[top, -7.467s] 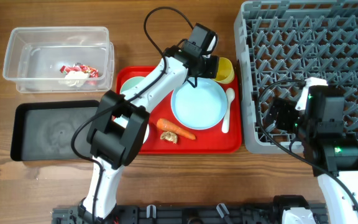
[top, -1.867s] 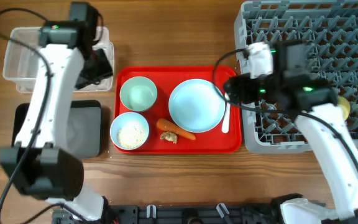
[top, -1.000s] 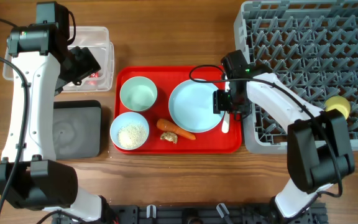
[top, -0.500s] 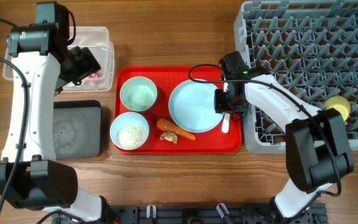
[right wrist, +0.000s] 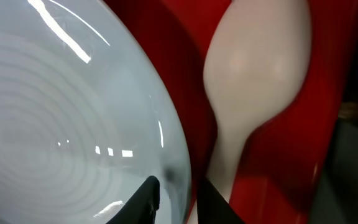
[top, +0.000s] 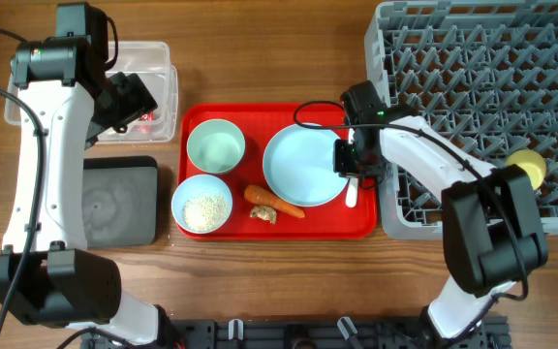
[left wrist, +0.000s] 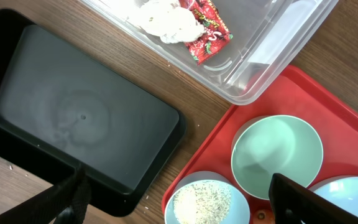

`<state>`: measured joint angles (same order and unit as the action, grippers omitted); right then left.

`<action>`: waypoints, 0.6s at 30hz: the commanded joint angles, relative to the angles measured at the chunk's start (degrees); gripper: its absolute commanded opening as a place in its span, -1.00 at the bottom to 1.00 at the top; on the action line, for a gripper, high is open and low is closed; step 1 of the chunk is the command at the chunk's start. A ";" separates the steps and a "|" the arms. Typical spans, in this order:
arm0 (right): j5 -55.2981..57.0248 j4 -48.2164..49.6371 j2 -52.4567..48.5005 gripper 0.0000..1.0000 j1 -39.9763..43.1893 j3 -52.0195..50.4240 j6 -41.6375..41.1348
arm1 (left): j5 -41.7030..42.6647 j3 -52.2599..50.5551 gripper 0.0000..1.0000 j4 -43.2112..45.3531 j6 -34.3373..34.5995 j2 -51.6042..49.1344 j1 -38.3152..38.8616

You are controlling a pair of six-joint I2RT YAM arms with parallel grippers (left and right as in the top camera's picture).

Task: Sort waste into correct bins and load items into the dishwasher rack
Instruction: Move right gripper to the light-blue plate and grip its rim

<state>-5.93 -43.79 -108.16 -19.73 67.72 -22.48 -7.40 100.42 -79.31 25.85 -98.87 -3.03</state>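
My right gripper [top: 349,160] [right wrist: 179,186] is closing on the right rim of the light blue plate [top: 303,165] [right wrist: 61,112], one finger inside the rim and one outside. The white spoon [top: 353,191] [right wrist: 253,81] lies right beside the outer finger. An empty bowl [top: 215,145], a bowl of rice [top: 202,203], a carrot [top: 277,202] and a brown scrap [top: 264,214] share the red tray [top: 260,116]. The yellow cup [top: 527,165] sits in the grey rack [top: 386,208]. My left gripper [top: 124,97] [left wrist: 179,208] hangs open and empty, between the clear tub [top: 158,68] and the tray.
The clear tub holds a red wrapper [left wrist: 205,28] and a white napkin [left wrist: 166,18]. A black tray [top: 124,199] [left wrist: 73,112] lies in front of it, left of the red tray. The rack's near wall stands just right of my right gripper.
My right gripper's jaws have closed in on the plate's rim over the last second. The left arm has held still.
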 commanded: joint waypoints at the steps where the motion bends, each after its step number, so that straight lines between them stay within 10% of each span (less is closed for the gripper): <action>1: -0.07 0.37 -1.16 -0.57 -0.35 -0.74 -0.24 | 0.50 0.42 0.87 0.15 0.35 0.50 -0.24; 18: 0.00 2.21 1.09 -0.91 -0.26 1.55 0.02 | 0.50 0.42 0.88 0.15 0.35 0.52 -0.24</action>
<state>-6.59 -41.82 -108.53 -19.73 67.66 -22.70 -7.40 100.42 -79.31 25.85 -98.87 -3.03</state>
